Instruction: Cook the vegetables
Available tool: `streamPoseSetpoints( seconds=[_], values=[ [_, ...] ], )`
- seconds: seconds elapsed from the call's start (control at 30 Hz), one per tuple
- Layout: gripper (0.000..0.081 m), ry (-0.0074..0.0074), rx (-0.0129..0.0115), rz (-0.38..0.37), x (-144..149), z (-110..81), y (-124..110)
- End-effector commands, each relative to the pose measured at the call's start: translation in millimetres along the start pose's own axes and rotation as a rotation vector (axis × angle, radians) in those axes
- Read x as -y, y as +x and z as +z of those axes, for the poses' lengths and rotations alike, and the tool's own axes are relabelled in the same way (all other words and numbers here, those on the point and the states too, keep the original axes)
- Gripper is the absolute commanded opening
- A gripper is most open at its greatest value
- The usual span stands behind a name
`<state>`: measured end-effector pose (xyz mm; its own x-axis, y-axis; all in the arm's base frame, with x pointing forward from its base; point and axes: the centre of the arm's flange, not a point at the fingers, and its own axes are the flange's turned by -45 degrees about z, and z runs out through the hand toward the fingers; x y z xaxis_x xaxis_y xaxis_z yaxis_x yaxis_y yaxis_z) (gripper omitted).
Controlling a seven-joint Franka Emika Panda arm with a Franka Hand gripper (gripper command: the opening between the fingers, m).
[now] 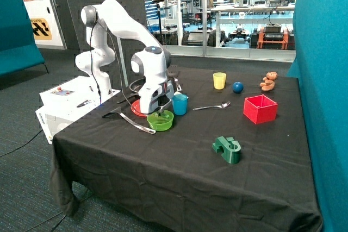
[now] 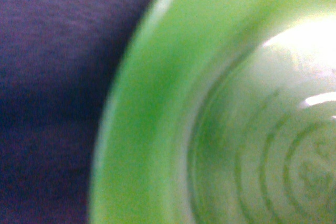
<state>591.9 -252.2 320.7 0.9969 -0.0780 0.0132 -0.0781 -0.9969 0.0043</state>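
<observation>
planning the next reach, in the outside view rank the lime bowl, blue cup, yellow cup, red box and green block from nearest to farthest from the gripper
The gripper is down in the bowl.
1. Lime bowl, right under it.
2. Blue cup, just beside the bowl.
3. Yellow cup, toward the table's far edge, and green block, toward the near edge: too close to call.
4. Red box, across the table.

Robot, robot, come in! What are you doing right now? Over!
Gripper down inside the lime green bowl; fingers can't be made out. A green vegetable seen at the gripper's tip. Blue cup stands close beside the bowl.
</observation>
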Motion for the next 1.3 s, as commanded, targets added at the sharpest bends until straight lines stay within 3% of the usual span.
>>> streamPoseSetpoints(
  seconds=[0.0,0.23,0.53,0.67,0.93,1.27],
  values=[
    [0.0,0.0046,0.0131,-0.036,10,-29.3,7],
    [0.0,0.0048,0.0131,-0.062,20,-43.7,0],
    [0.0,0.0053,0.0129,-0.142,51,-69.4,-28],
    [0.0,0.0054,0.0128,-0.157,61,-70.4,-36],
    [0.0,0.0061,0.0125,-0.263,105,-65.0,-66],
    [0.0,0.0066,0.0123,-0.354,150,-66.7,-87]
  ],
)
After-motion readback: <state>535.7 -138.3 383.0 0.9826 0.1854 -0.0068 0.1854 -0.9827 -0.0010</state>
